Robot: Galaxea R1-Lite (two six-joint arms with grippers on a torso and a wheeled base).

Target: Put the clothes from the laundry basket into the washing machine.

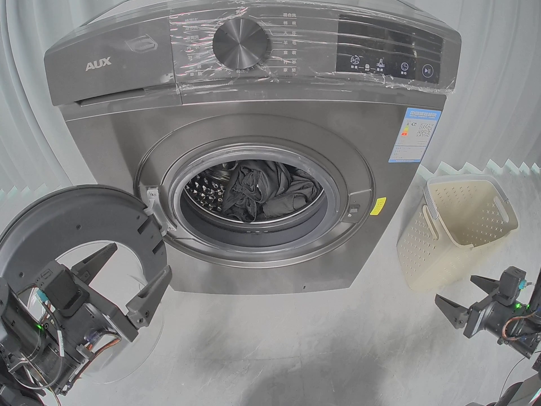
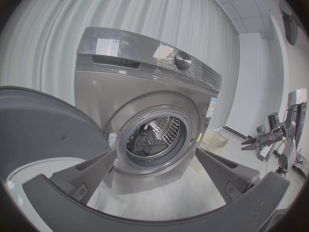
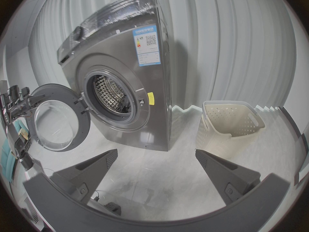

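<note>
Hanging spread open down by the swung-out door [image 1: 73, 210], left claw [image 1: 142, 257] grips nothing, dark clothes [image 1: 265, 190] lie piled inside the washing machine [image 1: 253, 114], laundry basket [image 1: 417, 249] sits on the floor beside it, right claw [image 1: 455, 290] spread open too.

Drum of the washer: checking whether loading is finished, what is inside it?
Dark clothes lie bunched in the drum, against its studded metal wall. The door hangs open. Anything under or behind the heap is covered by it.
</note>
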